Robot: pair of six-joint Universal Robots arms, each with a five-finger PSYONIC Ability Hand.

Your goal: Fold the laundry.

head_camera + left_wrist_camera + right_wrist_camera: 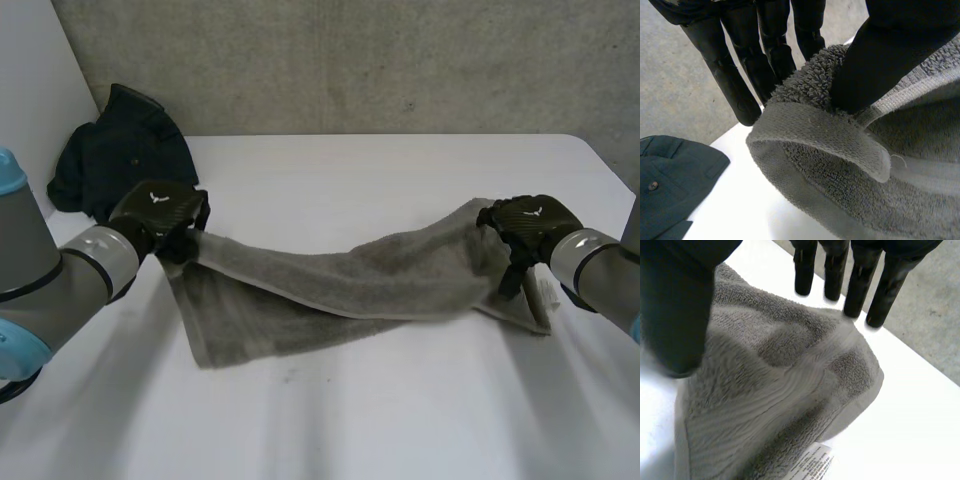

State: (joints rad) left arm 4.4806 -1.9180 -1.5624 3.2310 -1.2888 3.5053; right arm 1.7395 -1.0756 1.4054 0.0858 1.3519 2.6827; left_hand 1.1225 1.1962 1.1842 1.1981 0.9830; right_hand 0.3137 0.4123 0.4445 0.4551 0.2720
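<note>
White table (400, 170): grey towel (330, 290) (sagging) spread between left hand (160, 212) and right hand (530, 222), the left pinching one end, the right open at the other.

1. Thumb tip of left hand (890, 65) is buried in the corner fold of the towel (840, 190).
2. Frame edge cuts off the dark garment (675, 180); in head view it sits partly behind the left hand.
3. The towel's label (812, 467) is cut off and its print is unreadable.
4. Right hand (530, 222) is open at the towel end, not pinching it.
</note>
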